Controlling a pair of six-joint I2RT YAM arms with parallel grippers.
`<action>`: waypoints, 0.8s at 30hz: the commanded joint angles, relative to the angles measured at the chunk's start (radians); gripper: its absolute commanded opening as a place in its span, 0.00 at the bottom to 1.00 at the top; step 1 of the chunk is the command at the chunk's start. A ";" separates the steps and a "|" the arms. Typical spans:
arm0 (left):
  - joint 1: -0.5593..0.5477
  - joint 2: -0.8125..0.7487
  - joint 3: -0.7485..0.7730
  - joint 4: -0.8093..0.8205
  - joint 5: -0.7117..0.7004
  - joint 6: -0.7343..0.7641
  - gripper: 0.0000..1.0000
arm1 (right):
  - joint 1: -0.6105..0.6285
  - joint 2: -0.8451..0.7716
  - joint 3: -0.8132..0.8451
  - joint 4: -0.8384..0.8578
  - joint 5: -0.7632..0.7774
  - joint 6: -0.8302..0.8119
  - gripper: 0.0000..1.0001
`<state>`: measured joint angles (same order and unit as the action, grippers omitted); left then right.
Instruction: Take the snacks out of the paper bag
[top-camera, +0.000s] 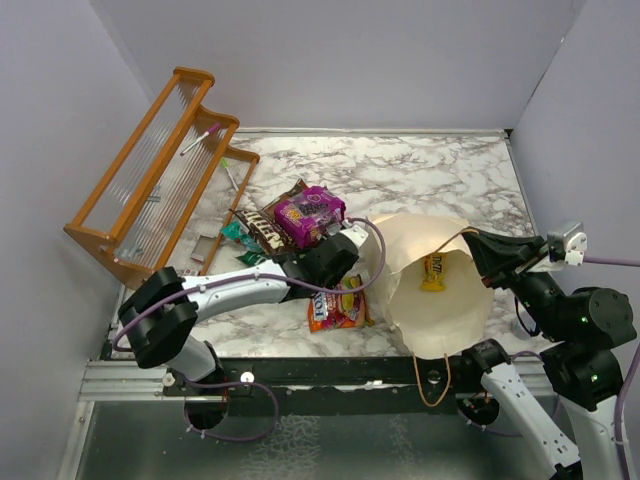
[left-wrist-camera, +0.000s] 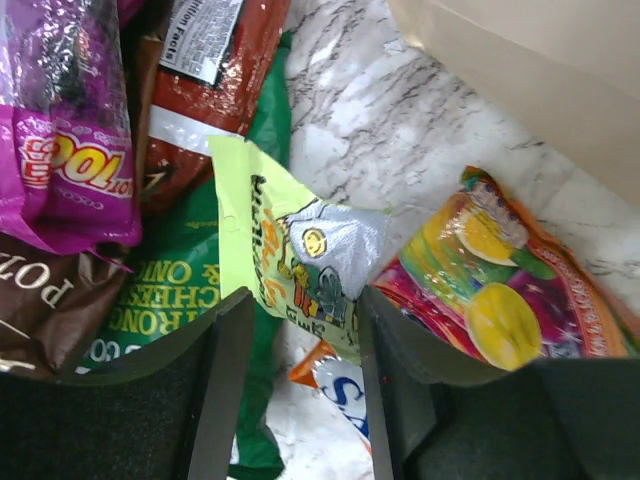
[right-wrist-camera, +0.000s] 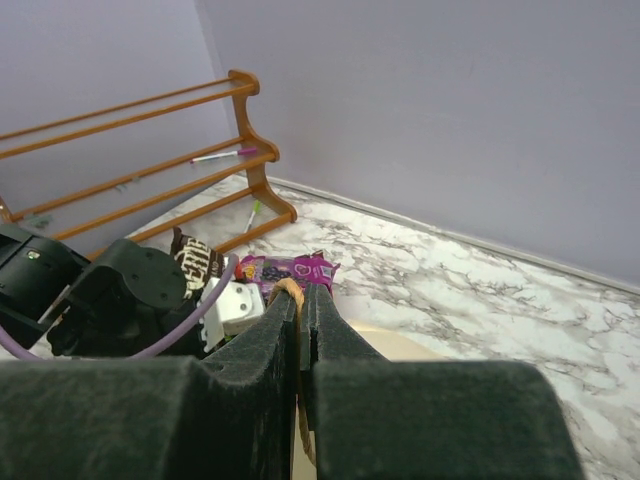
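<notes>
pinching cord handle (right-wrist-camera: 288, 287): right gripper (right-wrist-camera: 303, 302) | left gripper (left-wrist-camera: 300, 330) spread over yellow packet (left-wrist-camera: 268, 228)

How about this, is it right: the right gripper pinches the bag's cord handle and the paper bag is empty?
Not quite: the paper bag is not empty. The top external view shows a yellow packet inside it. The right gripper does pinch the cord handle.
</notes>
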<state>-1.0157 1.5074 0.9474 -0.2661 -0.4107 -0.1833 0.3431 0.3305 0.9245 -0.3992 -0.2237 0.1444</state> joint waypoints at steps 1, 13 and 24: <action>0.003 -0.100 -0.018 0.013 0.064 -0.023 0.53 | 0.000 -0.012 0.007 0.005 0.024 -0.009 0.02; -0.070 -0.533 -0.186 0.411 0.453 -0.069 0.63 | 0.000 -0.005 -0.009 0.028 -0.001 0.009 0.02; -0.523 -0.243 -0.004 0.488 0.191 0.246 0.62 | 0.001 -0.004 -0.002 0.023 -0.005 0.019 0.02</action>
<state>-1.4471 1.1236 0.8284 0.1864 -0.1062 -0.0937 0.3431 0.3302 0.9245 -0.3965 -0.2249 0.1524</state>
